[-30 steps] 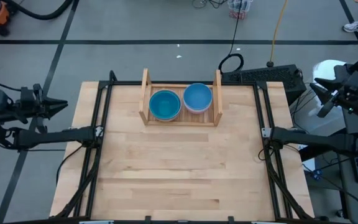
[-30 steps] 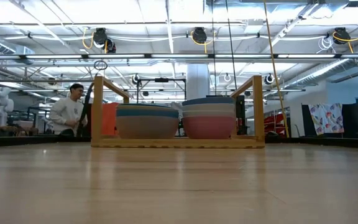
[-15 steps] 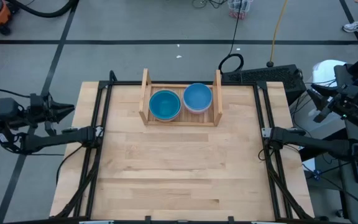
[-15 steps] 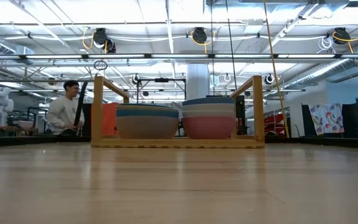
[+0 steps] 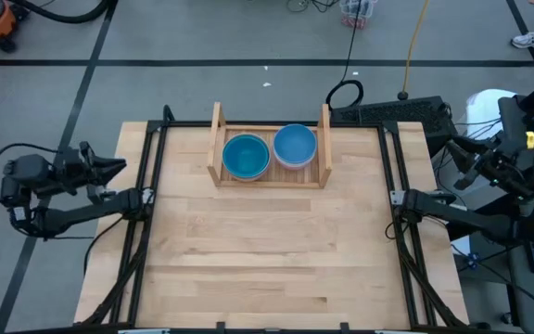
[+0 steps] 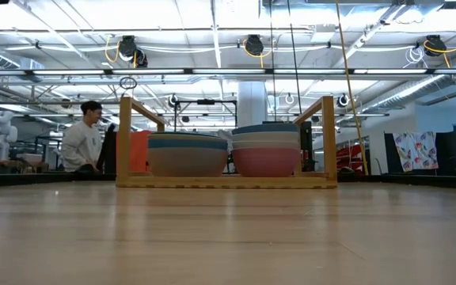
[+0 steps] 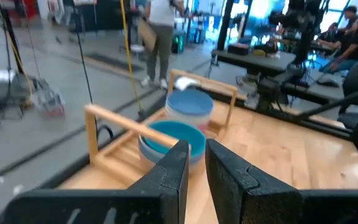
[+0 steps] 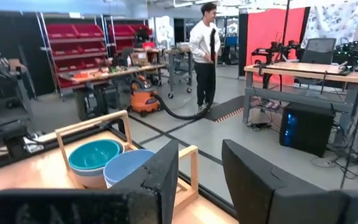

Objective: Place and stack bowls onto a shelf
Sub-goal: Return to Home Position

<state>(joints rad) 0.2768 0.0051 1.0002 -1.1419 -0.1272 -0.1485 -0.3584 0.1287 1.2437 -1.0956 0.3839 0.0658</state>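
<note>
Since the step in hand is the return home, doing it well mostly means leaving the load alone. Seen from above, the shelf [image 5: 269, 183] sits at the far middle of the table [image 5: 267, 269] with two stacks of bowls side by side in it, the teal-topped stack [image 5: 246, 156] toward the left arm and the light-blue-topped stack [image 5: 295, 146] toward the right; the left gripper [image 5: 109, 170] hangs beyond the table's left edge and the right gripper [image 5: 460, 160] beyond its right edge, both well apart from the shelf; no loose bowl shows on the tabletop, so I judge the stacking done. A good finish would fold each arm down over its own side, never sweeping across the board; the black frame rails [image 5: 140, 232] along the table's sides are the edges to mind.

At table height, both stacks stand level between the shelf's upright boards, neither leaning; no arm enters this view; a person [image 6: 81, 146] is in the room beyond.

From the left wrist, the fingers [image 7: 169, 180] stand nearly together with a slim gap, holding nothing; the shelf lies ahead, well clear.

From the right wrist, the fingers [image 8: 160, 171] are partly spread and empty; the shelf is off ahead, with open floor beyond the table's edge.
</note>
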